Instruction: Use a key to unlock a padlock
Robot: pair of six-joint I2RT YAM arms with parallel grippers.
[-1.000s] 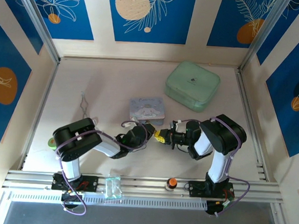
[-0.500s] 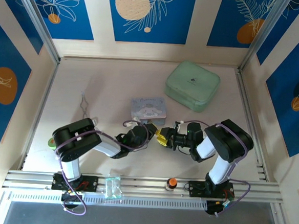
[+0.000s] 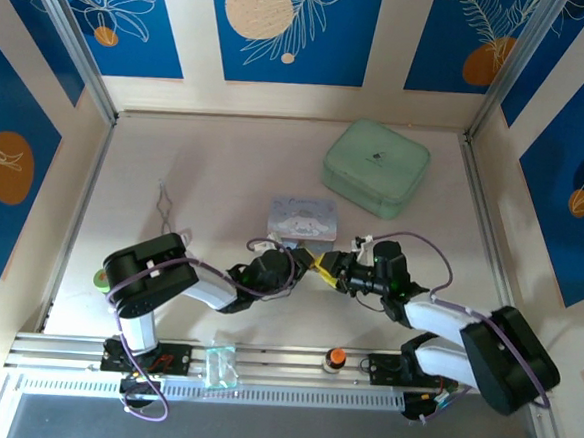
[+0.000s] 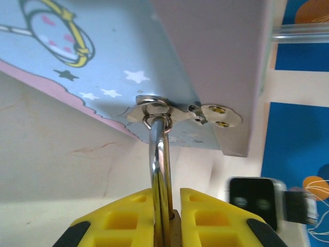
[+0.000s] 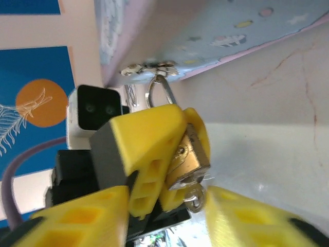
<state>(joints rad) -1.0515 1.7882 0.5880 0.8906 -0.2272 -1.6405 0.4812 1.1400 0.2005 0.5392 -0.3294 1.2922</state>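
Observation:
The padlock (image 5: pixel 189 157) has a small brass body, and its silver shackle (image 4: pixel 160 154) runs through the metal hasp (image 4: pixel 154 110) of the blue cartoon box (image 3: pixel 304 218). My left gripper (image 4: pixel 167 200) is shut on the padlock, its yellow fingers (image 5: pixel 146 136) pinching the body from both sides. The key (image 5: pixel 194 198) sticks out of the bottom of the lock. My right gripper (image 5: pixel 167 221) stands open just before it, one yellow finger on each side of the key and neither touching it. In the top view both grippers (image 3: pixel 307 260) (image 3: pixel 333 270) meet in front of the box.
A mint-green case (image 3: pixel 376 168) lies at the back right. Thin silver tongs (image 3: pixel 163 202) lie at the left. An orange knob (image 3: pixel 335 357) and a clear plastic piece (image 3: pixel 222 364) sit on the front rail. Table walls close in on both sides.
My right gripper has opened and let go of the key, which stays in the lock. The right arm has dropped low and swung right. The box has shifted slightly right.

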